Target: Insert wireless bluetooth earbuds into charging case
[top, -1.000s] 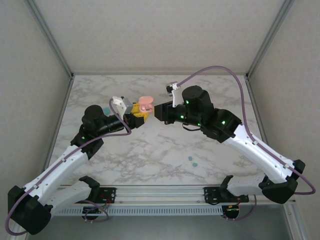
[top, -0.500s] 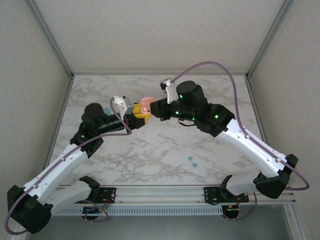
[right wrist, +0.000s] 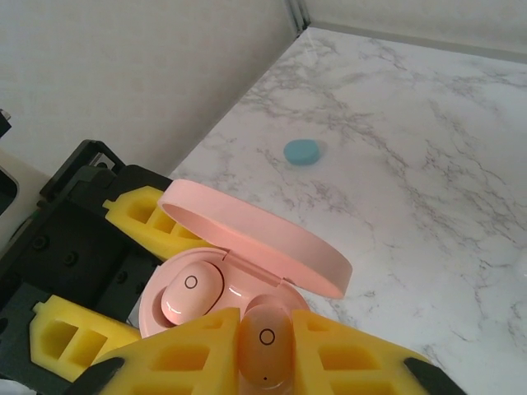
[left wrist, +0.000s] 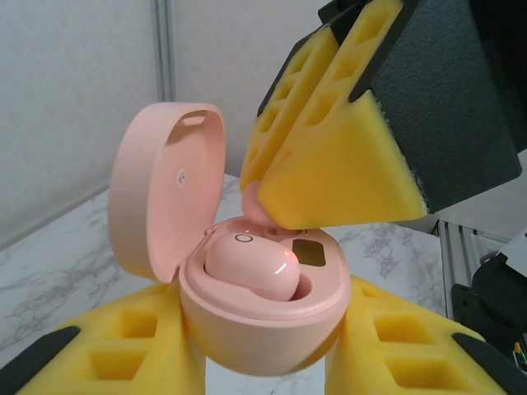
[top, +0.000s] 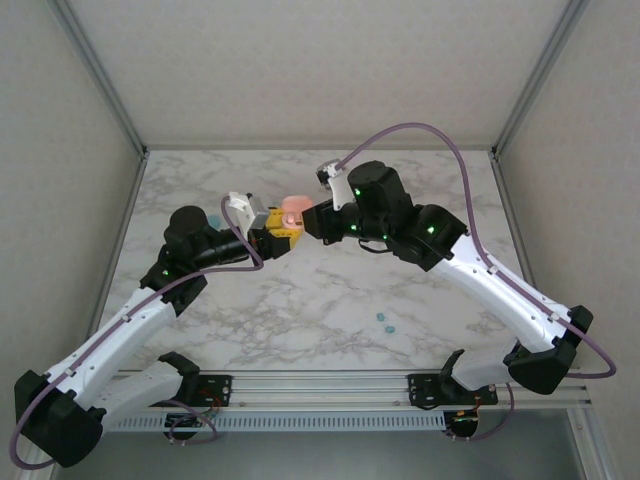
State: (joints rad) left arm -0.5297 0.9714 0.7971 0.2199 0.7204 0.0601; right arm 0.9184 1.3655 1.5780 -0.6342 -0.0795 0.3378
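My left gripper [left wrist: 263, 333] is shut on the pink charging case [left wrist: 263, 321], held above the table with its lid [left wrist: 160, 189] swung open. One pink earbud [left wrist: 251, 267] sits in the case's left socket. My right gripper [right wrist: 265, 346] is shut on a second pink earbud [right wrist: 265, 341], right over the case's other socket; its lower end is hidden, so contact is unclear. In the top view the left gripper [top: 280, 232] and the right gripper [top: 310, 222] meet at the case [top: 293, 209] over the table's middle back.
Two small teal earbuds [top: 385, 321] lie on the marble table [top: 330, 300] near the front right. A teal pebble-shaped item [right wrist: 301, 151] rests on the table behind the left arm. Frame posts and walls close in the sides and back.
The right arm has moved left, bringing its earbud up to the open case. The left arm and the case have stayed put.
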